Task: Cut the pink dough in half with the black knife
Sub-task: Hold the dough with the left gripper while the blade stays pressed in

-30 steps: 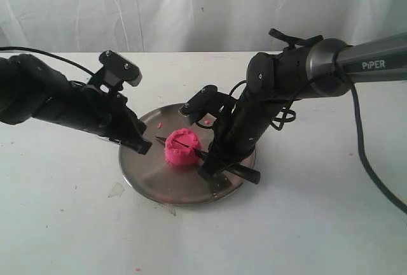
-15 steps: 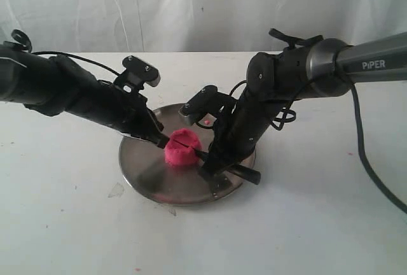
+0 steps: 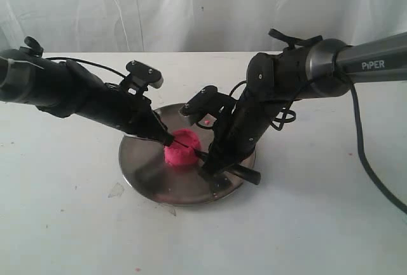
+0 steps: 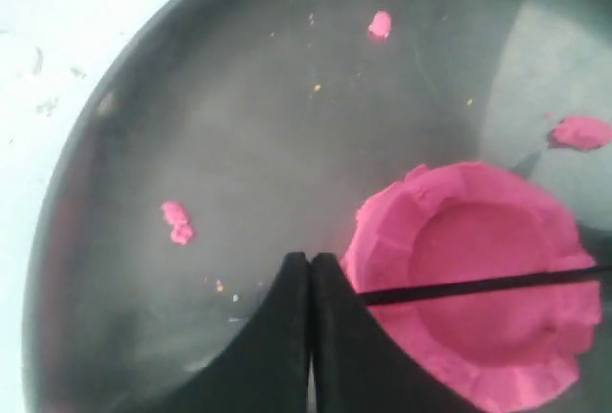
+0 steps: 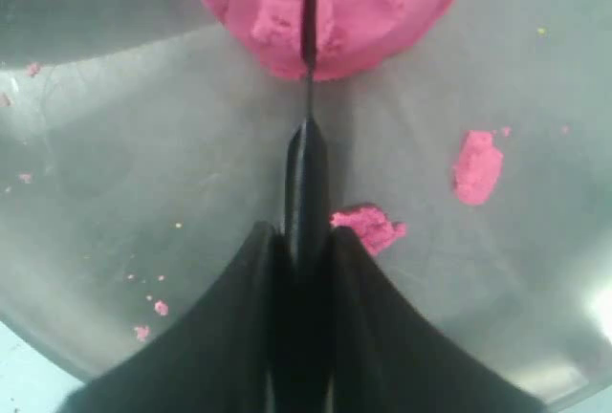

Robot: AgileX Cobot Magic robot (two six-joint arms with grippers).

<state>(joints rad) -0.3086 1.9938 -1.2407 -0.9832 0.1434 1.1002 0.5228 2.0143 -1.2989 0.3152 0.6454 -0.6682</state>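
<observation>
Plate [image 3: 147, 172]: round, metal, taken as landmark.
Right gripper [image 3: 212, 164]: set low over the plate's right side, jaws pinching the knife [image 5: 306, 179] handle so the blade can be pressed down.
Left gripper [image 3: 167, 140]: held over the plate's left half, jaws pressed together, tip on the far end of the knife's blade, probably to press it down.
Knife: laid across the plate's middle, sunk into the dough's dented top.
Dough: plate centre, judged not yet parted.
Crumbs [image 5: 476, 166]: scattered on the plate.

Round metal plate [image 3: 143, 167] with pink crumbs [image 4: 176, 222] on white table [image 3: 63, 224]
</observation>
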